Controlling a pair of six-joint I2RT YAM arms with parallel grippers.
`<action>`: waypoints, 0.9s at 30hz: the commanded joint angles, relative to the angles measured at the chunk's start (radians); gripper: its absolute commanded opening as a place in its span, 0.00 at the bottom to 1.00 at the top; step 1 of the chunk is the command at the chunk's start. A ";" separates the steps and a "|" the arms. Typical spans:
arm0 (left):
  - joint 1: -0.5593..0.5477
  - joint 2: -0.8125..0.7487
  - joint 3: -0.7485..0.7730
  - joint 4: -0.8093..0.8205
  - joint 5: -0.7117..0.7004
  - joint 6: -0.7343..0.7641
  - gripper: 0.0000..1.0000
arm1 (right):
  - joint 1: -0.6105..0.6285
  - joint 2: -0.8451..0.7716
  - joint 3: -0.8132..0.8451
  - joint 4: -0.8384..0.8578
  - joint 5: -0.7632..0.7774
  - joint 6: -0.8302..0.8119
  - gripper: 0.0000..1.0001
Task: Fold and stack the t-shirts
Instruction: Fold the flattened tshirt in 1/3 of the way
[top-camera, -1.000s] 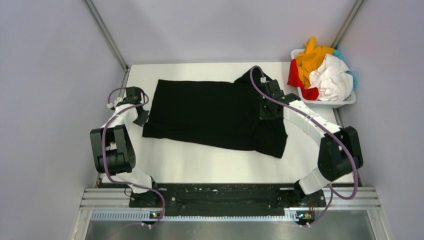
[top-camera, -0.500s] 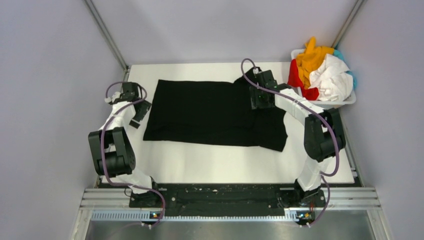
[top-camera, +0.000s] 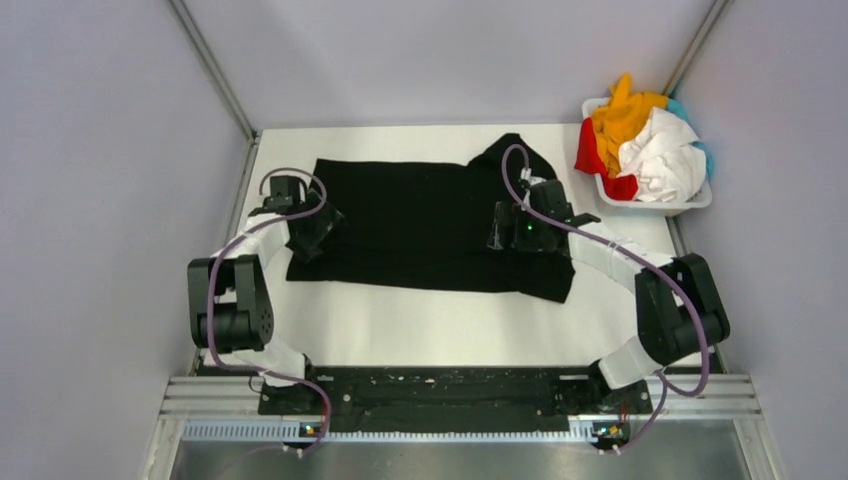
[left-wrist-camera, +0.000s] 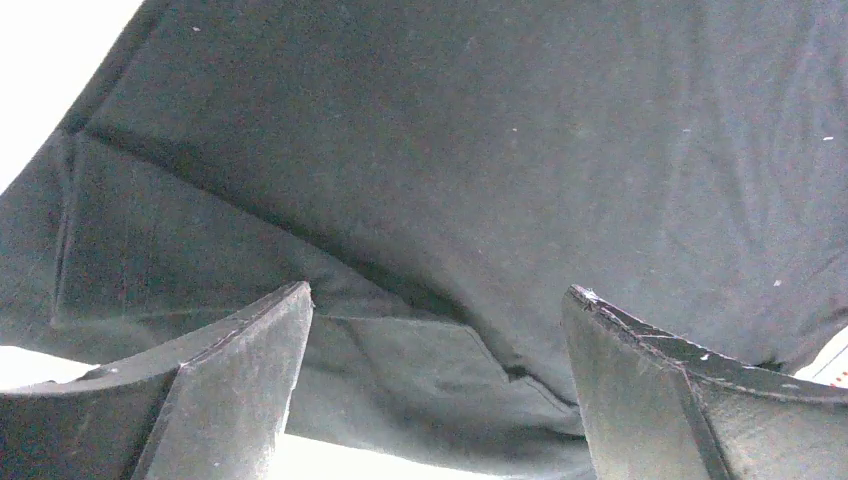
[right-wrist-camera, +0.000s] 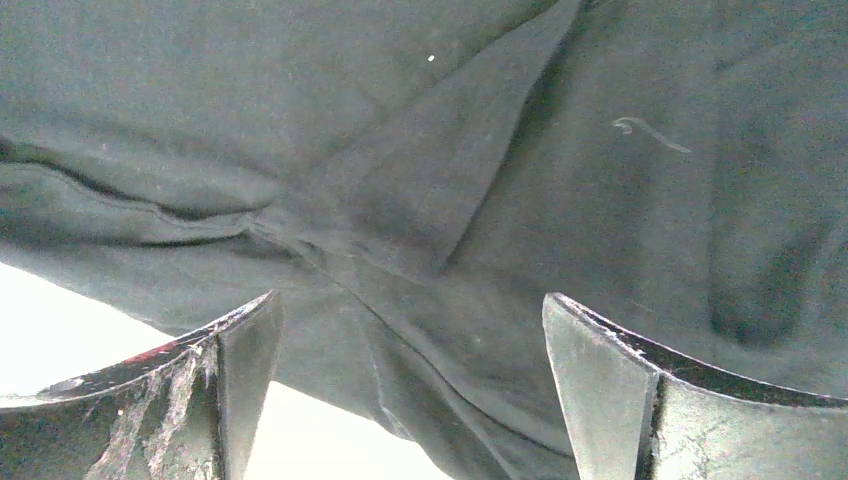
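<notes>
Jaws on both arms are hanging wide apart, gripping nothing: left jaws over the hem end, right jaws over the sleeve end of the black t-shirt, which is lying spread on the table, seemingly lining up a fold.

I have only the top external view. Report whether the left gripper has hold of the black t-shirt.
Observer: No. The left wrist view shows the left gripper open wide over the black t-shirt, clamping nothing.
Operator: Check the right gripper as well.
Observer: The right gripper is open too. Its wrist view shows creased folds of the shirt under it and bare table past the cloth's edge.
</notes>
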 joint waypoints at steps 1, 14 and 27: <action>-0.005 0.101 0.035 0.078 0.045 0.038 0.99 | 0.015 0.077 -0.025 0.180 -0.158 0.097 0.99; 0.004 0.216 0.208 0.005 -0.146 0.046 0.98 | 0.058 0.342 0.251 0.294 -0.181 0.132 0.99; 0.022 0.203 0.449 -0.184 -0.351 0.066 0.99 | 0.070 0.264 0.340 0.148 0.024 0.085 0.99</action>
